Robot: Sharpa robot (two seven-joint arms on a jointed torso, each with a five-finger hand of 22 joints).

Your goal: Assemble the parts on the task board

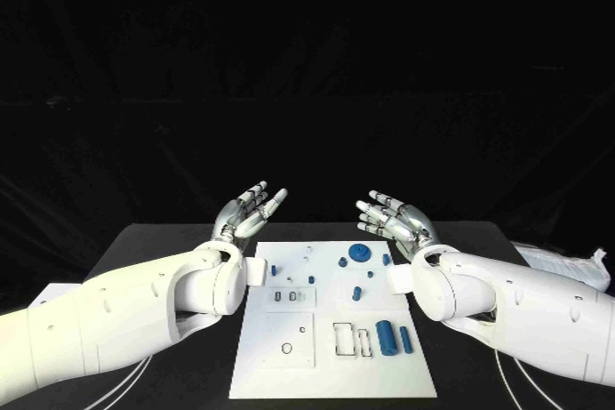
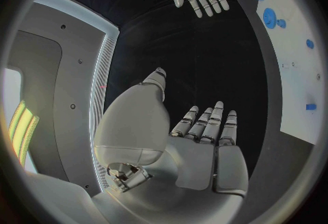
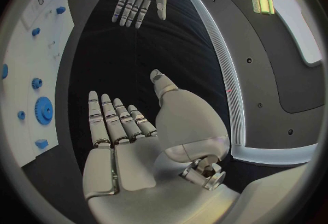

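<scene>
- Your task board (image 1: pixel 331 374) sits mid-table with blue parts (image 1: pixel 360 252) scattered on it; no writing you can read anywhere.
- Left hand (image 1: pixel 250 209) hangs just past the board's far left corner, fingers apart, holding nothing.
- Right hand (image 1: pixel 395 219) mirrors it off the far right corner, also spread and empty.

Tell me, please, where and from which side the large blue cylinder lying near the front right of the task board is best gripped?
Probably across the middle of the large blue cylinder, from straight above. It lies flat on the task board, its long axis running front to back, with a slimmer blue piece close on its right, so fingers should close on its curved sides. The right hand, empty and raised, is nearer.
</scene>
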